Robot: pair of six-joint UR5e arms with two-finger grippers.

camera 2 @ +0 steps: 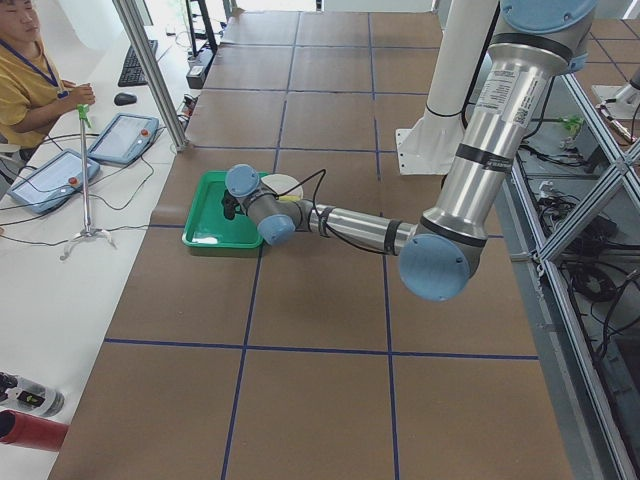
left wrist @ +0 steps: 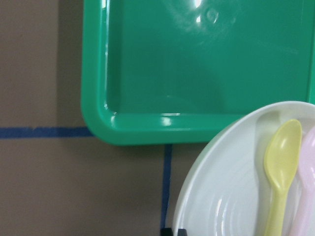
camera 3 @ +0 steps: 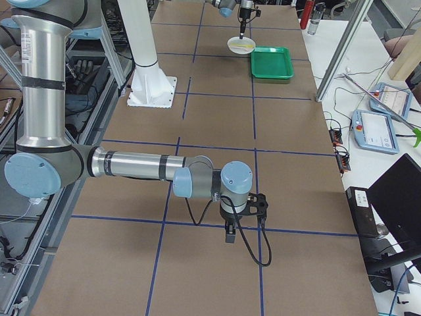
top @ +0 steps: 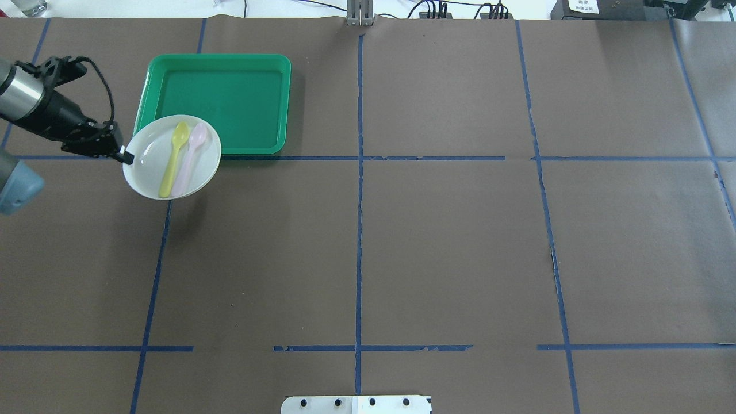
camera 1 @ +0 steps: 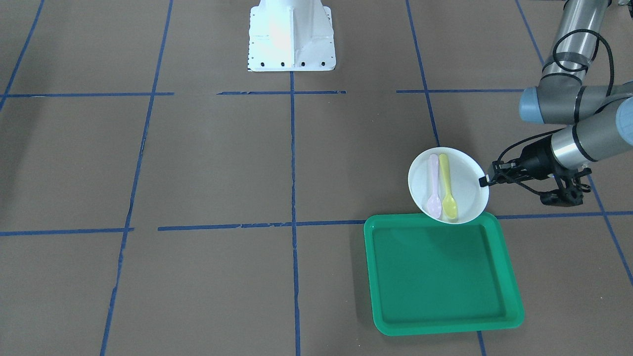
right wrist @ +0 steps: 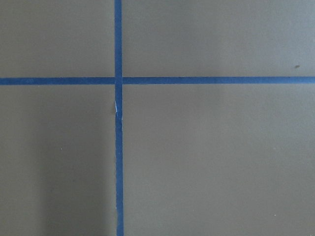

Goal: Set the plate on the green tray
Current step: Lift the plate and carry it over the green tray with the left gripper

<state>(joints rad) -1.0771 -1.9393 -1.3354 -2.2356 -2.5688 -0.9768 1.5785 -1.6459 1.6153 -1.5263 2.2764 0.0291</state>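
Plate (top: 148, 164), loaded with a yellow spoon (top: 174, 158) and a pink spoon (top: 190, 158) side by side, is hanging near the far left corner of the table (top: 437, 241). The left gripper (top: 122, 154) is pinching it by the rim, jaws clamping the edge that faces the table's left end. It appears to be riding clear of the surface, since its far side is covering the raised rim at the tray's near left corner.

The tray (top: 230, 103) is lying flat along the far edge. From the gripper, the tray's open middle is sitting further toward the far edge and inward toward the table's centre. The carry therefore looks to be calling for a diagonal push that way before any lowering. Both spoons are pointing bowl-first at the far edge, and a tilt would likely be sending them sliding.

Toward the table's right end, the right gripper (camera 3: 229, 234) is hanging over crossing tape lines (right wrist: 118, 81), well apart. Whether its jaws are parted cannot be told. The left arm is plainly the nearer.
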